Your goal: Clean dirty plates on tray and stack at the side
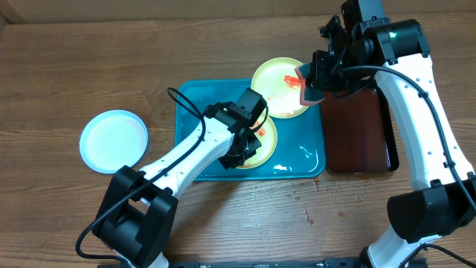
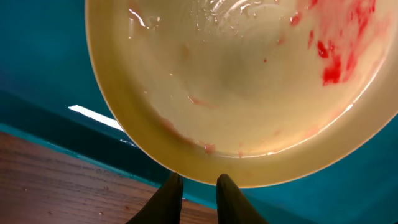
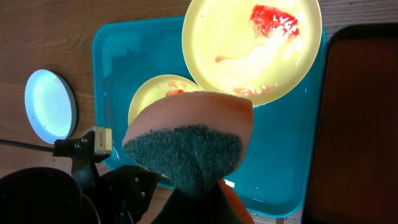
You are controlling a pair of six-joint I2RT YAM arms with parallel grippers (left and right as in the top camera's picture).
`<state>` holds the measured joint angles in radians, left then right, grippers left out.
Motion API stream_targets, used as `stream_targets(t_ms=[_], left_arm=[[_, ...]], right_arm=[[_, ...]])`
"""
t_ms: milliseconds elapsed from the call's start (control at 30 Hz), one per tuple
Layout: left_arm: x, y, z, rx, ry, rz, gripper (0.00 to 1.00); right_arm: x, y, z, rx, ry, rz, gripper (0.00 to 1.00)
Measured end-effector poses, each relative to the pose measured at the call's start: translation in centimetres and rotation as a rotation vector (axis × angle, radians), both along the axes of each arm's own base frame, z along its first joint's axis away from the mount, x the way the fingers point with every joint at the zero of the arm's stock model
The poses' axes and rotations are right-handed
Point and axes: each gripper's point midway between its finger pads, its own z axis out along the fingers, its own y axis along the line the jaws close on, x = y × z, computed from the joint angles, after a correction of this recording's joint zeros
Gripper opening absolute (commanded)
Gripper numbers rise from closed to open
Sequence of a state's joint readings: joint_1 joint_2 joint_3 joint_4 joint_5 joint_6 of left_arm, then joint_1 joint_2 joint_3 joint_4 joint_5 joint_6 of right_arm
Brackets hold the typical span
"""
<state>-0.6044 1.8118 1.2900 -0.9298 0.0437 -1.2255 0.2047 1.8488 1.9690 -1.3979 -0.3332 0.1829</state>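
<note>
The teal tray (image 1: 297,160) holds two yellow-green-rimmed plates with red smears. One plate (image 1: 277,89) lies at its far right corner. The other (image 1: 262,145) lies near the front, partly under my left arm. My left gripper (image 1: 239,155) has its fingers nearly together at that plate's near rim (image 2: 236,81), with nothing between them (image 2: 198,180). The light-blue-rimmed plate (image 1: 114,140) lies on the table left of the tray and looks clean. My right gripper (image 1: 312,82) is shut on an orange sponge with a dark green scouring face (image 3: 186,143), held above the tray near the far plate (image 3: 249,56).
A dark reddish black-rimmed tray (image 1: 361,130) lies directly right of the teal tray, under my right arm. Water shines on the teal tray's floor (image 3: 280,143). The wooden table (image 1: 74,59) surrounds everything.
</note>
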Motion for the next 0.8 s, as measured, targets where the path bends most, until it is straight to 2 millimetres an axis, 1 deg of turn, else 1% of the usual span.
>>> stream_targets(t_ms=[67,167,267,367,600,667,800], left_arm=[[0.0,0.0,0.0,0.014,-0.008,0.021,0.28],[-0.1,0.0,-0.1,0.033,-0.020,0.044,0.27],[-0.7,0.1,-0.6,0.052,-0.014,0.060,0.27],[-1.2,0.3,-1.2,0.065,-0.006,0.072,0.31],[-1.1,0.3,-2.3,0.051,-0.018,0.121,0.30],[-0.8,0.1,-2.5,0.035,-0.036,0.126,0.26],[-0.3,-0.3,-3.0,0.011,-0.060,0.139,0.24]], right_arm=[[0.0,0.0,0.0,-0.001,0.001,0.000,0.04],[0.0,0.0,0.0,-0.001,0.000,0.001,0.04],[0.0,0.0,0.0,-0.001,0.001,0.000,0.04],[0.0,0.0,0.0,-0.001,0.000,0.000,0.04],[0.0,0.0,0.0,-0.001,0.000,0.001,0.04],[0.0,0.0,0.0,0.000,0.001,0.000,0.04],[0.0,0.0,0.0,-0.001,0.000,0.001,0.04]])
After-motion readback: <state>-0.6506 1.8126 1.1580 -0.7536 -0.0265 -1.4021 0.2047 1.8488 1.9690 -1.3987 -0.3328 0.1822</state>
